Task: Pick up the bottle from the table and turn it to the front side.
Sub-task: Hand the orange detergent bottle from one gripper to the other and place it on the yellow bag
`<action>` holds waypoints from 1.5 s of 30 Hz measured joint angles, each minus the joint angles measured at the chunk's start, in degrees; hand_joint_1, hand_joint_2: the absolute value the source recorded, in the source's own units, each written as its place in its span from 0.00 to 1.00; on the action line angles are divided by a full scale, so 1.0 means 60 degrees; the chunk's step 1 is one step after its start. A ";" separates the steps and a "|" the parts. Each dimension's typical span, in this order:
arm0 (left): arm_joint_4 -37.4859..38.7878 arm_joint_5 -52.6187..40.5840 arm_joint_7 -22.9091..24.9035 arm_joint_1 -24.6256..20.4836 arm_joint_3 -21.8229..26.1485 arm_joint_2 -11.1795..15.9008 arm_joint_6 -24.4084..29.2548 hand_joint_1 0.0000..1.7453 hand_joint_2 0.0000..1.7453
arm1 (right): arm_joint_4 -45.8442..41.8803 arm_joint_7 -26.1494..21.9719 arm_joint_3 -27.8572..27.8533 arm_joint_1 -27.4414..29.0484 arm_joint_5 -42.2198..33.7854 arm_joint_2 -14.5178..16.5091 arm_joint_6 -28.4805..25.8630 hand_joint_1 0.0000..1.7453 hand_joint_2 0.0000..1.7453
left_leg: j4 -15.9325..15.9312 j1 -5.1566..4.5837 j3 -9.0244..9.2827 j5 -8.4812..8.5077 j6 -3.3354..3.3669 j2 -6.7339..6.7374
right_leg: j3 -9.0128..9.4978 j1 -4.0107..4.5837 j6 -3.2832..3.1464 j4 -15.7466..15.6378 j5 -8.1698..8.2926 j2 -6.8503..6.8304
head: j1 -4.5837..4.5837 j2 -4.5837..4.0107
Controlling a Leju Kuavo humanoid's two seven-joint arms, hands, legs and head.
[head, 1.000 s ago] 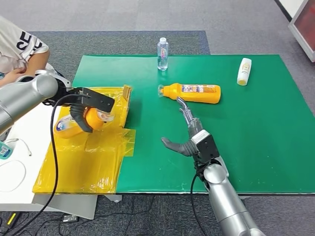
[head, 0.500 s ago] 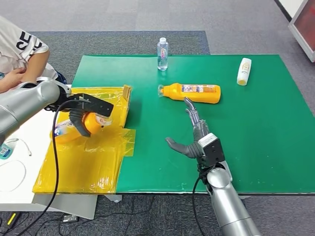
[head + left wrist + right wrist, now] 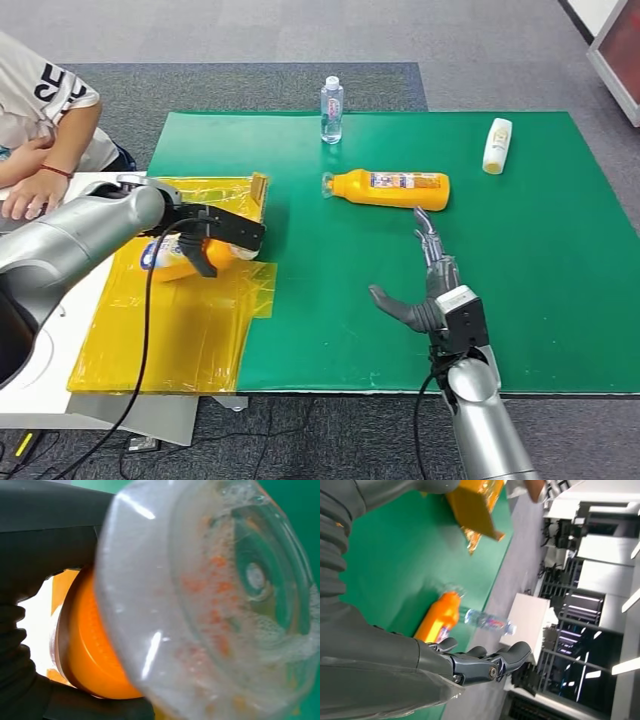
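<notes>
From my feed, the left robot hand [image 3: 202, 240] has its dark fingers wrapped around an orange bottle [image 3: 167, 257] with a clear cap, holding it roughly on its side just above the yellow plastic sheet [image 3: 170, 330] at the left end of the desk [image 3: 528, 300]. On the left wrist cam the clear cap [image 3: 211, 595] is right up in the lens, with the orange body behind it and the fingers [image 3: 22, 690] clamped around it. The right robot hand [image 3: 426, 290] is holding nothing, fingers stretched out and thumb sticking off to the side, hovering over the green mat near the front edge. Just beyond its fingertips there's a second orange bottle [image 3: 391, 188] lying on its side on the mat, cap pointing left, not touching the hand. Further back, a small clear water bottle [image 3: 330, 109] stands upright at the mat's far edge, and a little white and yellow bottle [image 3: 496, 145] lies well off to the right. A person's arm [image 3: 45, 170] rests at the far left corner, beside the yellow sheet.
</notes>
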 joint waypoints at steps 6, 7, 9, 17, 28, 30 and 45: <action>0.0584 -0.0081 0.0001 0.0104 -0.0004 -0.0872 0.0510 1.00 1.00 | -0.0124 0.0075 -0.0258 0.0245 0.0128 -0.0149 0.0260 0.00 1.00 | 0.0000 -0.0004 0.0002 -0.0004 0.0006 0.0000 | 0.0000 -0.0002 0.0003 0.0001 0.0000 0.0002 | -0.0001 0.0000; 0.0638 -0.0100 0.0004 0.0115 -0.0006 -0.0978 0.0525 1.00 1.00 | -0.0129 0.0079 -0.0266 0.0248 0.0146 -0.0151 0.0275 0.00 1.00 | -0.0001 -0.0004 0.0003 -0.0004 0.0005 0.0000 | 0.0000 -0.0001 0.0003 0.0001 0.0000 0.0002 | -0.0001 0.0000; 0.0734 -0.0148 0.0008 0.0127 -0.0014 -0.1160 0.0532 1.00 1.00 | -0.0137 0.0095 -0.0269 0.0248 0.0193 -0.0152 0.0302 0.00 1.00 | -0.0001 -0.0003 0.0004 -0.0003 0.0005 0.0001 | 0.0000 0.0000 0.0003 0.0002 0.0000 0.0004 | -0.0001 0.0000; 0.0984 0.0102 -0.0207 0.0128 -0.0007 -0.1444 0.0168 1.00 1.00 | -0.0138 0.0127 -0.0269 0.0230 0.0274 -0.0152 0.0375 0.00 1.00 | -0.0001 -0.0002 0.0004 0.0001 0.0007 0.0001 | 0.0006 -0.0001 0.0006 0.0003 0.0002 0.0002 | -0.0001 0.0000; 0.1105 0.0609 -0.0503 0.0123 0.0047 -0.1360 -0.0192 0.00 1.00 | -0.0031 0.0086 -0.0238 0.0071 0.0207 -0.0152 0.0395 0.00 1.00 | -0.0001 -0.0002 0.0005 0.0001 0.0008 0.0001 | 0.0010 0.0000 0.0006 0.0004 0.0002 0.0001 | 0.0000 0.0000; 0.1113 0.0609 -0.0515 0.0123 0.0047 -0.1353 -0.0188 0.00 1.00 | 0.0003 0.0073 -0.0236 0.0046 0.0200 -0.0152 0.0393 0.00 1.00 | -0.0001 -0.0001 0.0005 0.0002 0.0009 0.0001 | 0.0010 0.0000 0.0006 0.0004 0.0002 0.0001 | 0.0000 0.0000; 0.1115 0.0229 -0.1184 0.0163 0.0029 -0.1323 0.1601 0.00 1.00 | 0.0243 0.0035 -0.0227 -0.0055 0.0140 -0.0158 0.0147 0.00 1.00 | -0.0001 -0.0001 0.0005 0.0006 0.0011 0.0001 | 0.0006 -0.0001 0.0008 0.0003 0.0004 0.0002 | -0.0001 0.0000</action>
